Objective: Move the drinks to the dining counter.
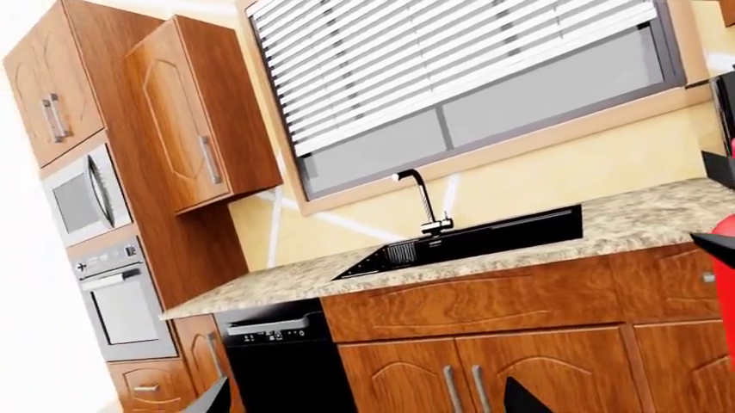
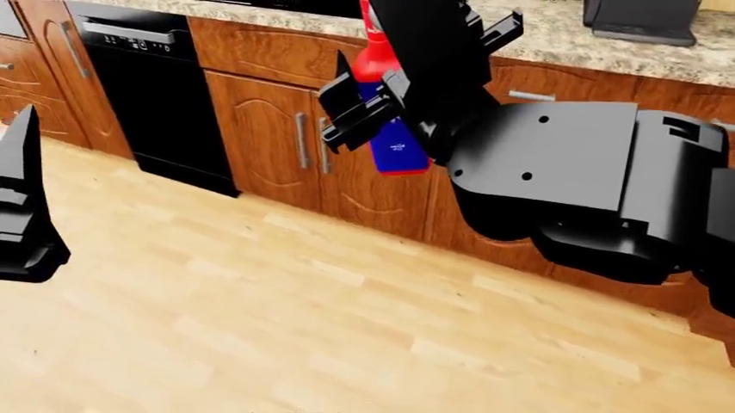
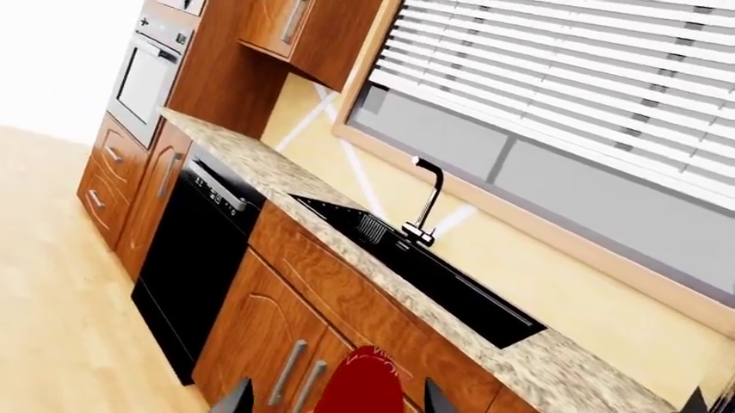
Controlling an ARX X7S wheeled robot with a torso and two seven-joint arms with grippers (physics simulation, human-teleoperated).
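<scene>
My right gripper (image 2: pixel 391 95) is shut on the red bottle (image 2: pixel 398 144) with a blue label and holds it in the air in front of the orange cabinets. In the right wrist view the red bottle (image 3: pixel 367 383) sits between the fingertips of the gripper (image 3: pixel 336 397). The bottle also shows in the left wrist view (image 1: pixel 724 249). My left gripper (image 1: pixel 365 400) is open and empty, and it shows at the head view's left edge (image 2: pixel 26 206) above the floor. The wine bottle, the beer bottle and the dining counter are out of view.
A brown granite counter (image 1: pixel 643 215) with a black sink (image 1: pixel 483 237) and faucet (image 1: pixel 425 202) runs over orange handled cabinets (image 2: pixel 264 129). A black dishwasher (image 2: pixel 150 86), a wall oven (image 1: pixel 120 297) and a microwave (image 1: pixel 81 194) stand at its end. A dark appliance (image 2: pixel 641 17) sits on the counter. The floor (image 2: pixel 287 327) is light wood.
</scene>
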